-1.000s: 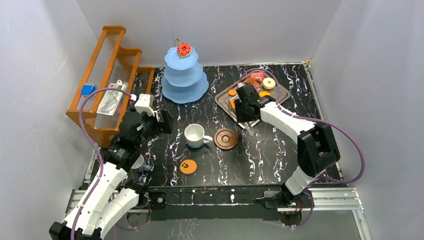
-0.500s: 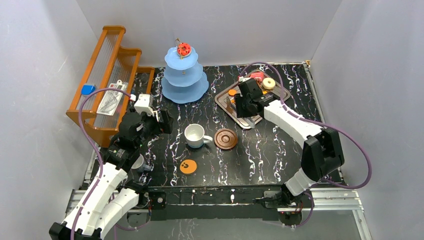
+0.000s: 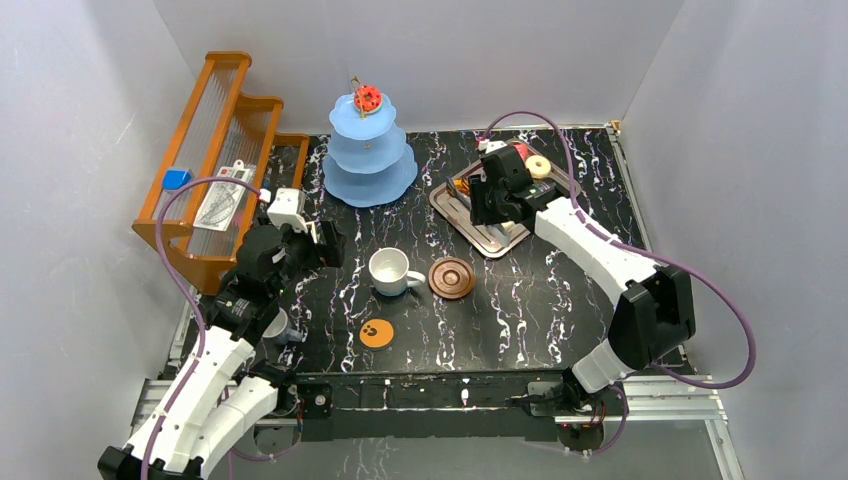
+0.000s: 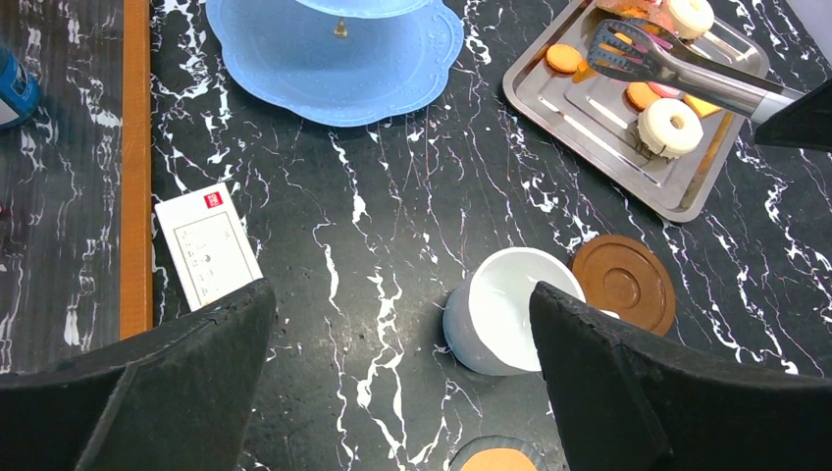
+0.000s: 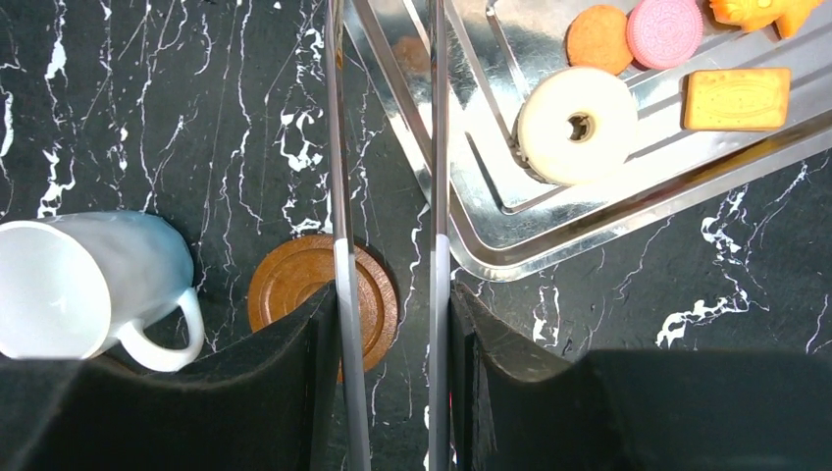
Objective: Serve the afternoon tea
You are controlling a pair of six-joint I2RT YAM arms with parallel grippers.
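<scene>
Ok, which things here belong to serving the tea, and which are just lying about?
For the job: light-blue three-tier scalloped stand; small colourful pastries; white mug; brown ridged round saucer; small grey cup; orange paw-print coaster; metal tongs in the right gripper.
Just lying about: orange wooden rack; white printed card; rectangular silver metal tray, only holding pastries.
</scene>
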